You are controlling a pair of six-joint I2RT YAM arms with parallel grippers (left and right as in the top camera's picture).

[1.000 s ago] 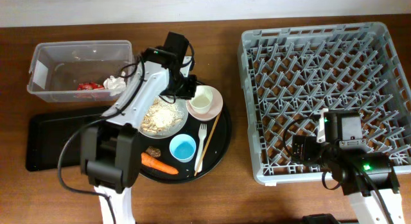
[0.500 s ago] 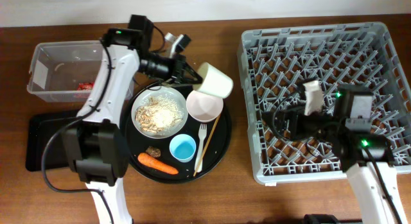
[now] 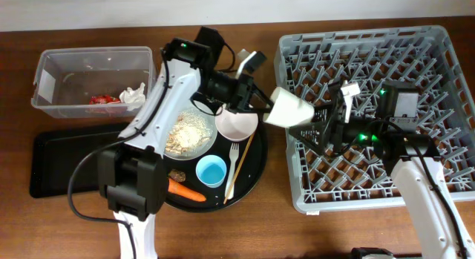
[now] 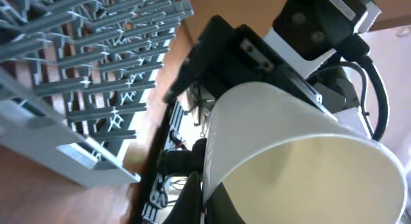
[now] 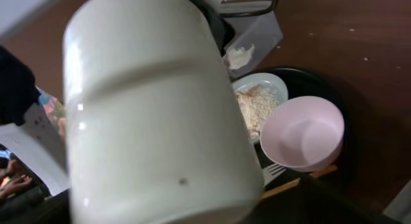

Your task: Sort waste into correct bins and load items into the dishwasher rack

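So the white cup [image 3: 291,109] was up in the air, on its side, over the left wall of the dishwasher rack [image 3: 401,66]. The left gripper [image 3: 263,107] had its fingers clamped on the rim. The right gripper [image 3: 308,129] was right up against the cup from the rack side. Its wrist view was about half cup [image 5: 154,108], and I couldn't tell whether its jaws were wide or closed.

The left arm's long link ran across the left part of the pale grey plate-bowl [image 3: 212,137] and hid some of it. The arm's base sat right against the orange carrot [image 3: 189,191].

Containers:
- The clear tub [image 3: 93,62] held the red wrapper [image 3: 104,99] and the crumpled white tissue [image 3: 133,96].
- The shallow black tray [image 3: 63,166] sat just below it on the wooden table [image 3: 297,229].
- The plate-bowl held the beige food scraps [image 3: 189,133].
- The pink bowl [image 3: 236,124] and the light-blue cup [image 3: 211,171] were both on the round tray.
- The white fork [image 3: 234,161] and the chopstick [image 3: 243,164] lay side by side there.
- The small brown lump [image 3: 177,174] was next to the carrot.

The tub had a white sticker [image 3: 46,84] on its left end, too small to read.
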